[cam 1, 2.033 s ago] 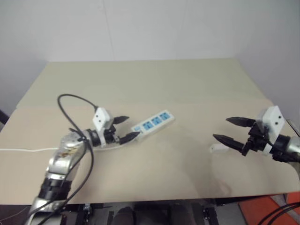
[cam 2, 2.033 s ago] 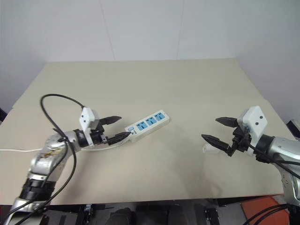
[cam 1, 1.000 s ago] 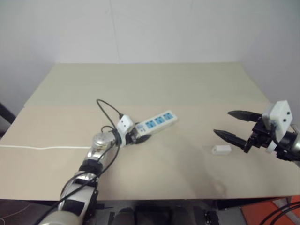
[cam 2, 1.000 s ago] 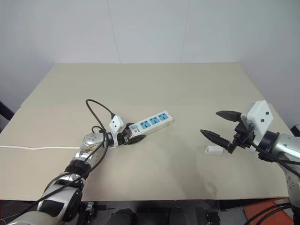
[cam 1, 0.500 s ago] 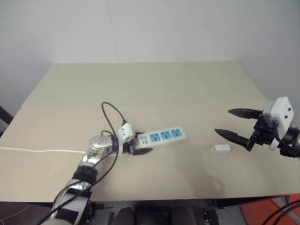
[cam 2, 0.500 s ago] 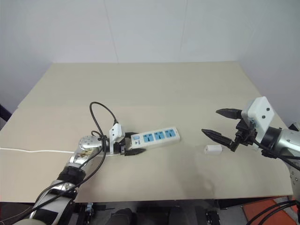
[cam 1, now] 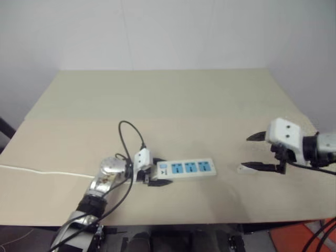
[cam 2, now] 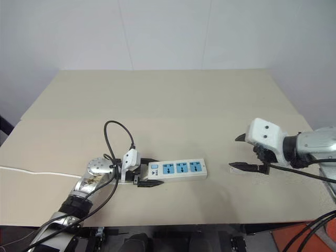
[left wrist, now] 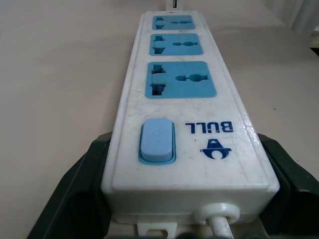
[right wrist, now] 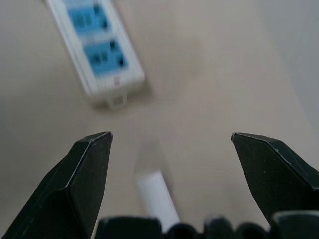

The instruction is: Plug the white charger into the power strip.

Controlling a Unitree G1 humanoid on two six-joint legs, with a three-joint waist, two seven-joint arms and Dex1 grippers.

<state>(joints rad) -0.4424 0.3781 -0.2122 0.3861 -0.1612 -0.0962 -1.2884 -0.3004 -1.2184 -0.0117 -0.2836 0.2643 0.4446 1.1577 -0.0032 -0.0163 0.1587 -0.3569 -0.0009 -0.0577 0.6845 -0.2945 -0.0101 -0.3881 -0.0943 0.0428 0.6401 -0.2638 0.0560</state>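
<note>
The power strip [cam 1: 187, 168] lies on the tan table [cam 1: 184, 94], roughly parallel to the near edge, its three blue sockets facing up. My left gripper [cam 1: 157, 176] is shut on its switch end, and its black fingers [left wrist: 82, 199] press both sides of the power strip [left wrist: 182, 99] by the blue switch. The white charger [right wrist: 158, 199] lies on its side on the table to the right. My right gripper [cam 2: 234, 152] hangs open well above the charger, which sits low between the spread fingers [right wrist: 89, 169]. The strip's free end [right wrist: 99, 50] shows beyond it.
The strip's thin white cord [cam 1: 47, 172] runs off toward the table's left edge. A black cable [cam 1: 128, 142] loops up from my left wrist. The table's right edge is close to the right arm.
The left gripper has pulled the power strip back toward the near edge and swung it level with that edge. The right gripper has turned and dipped down over the charger.
</note>
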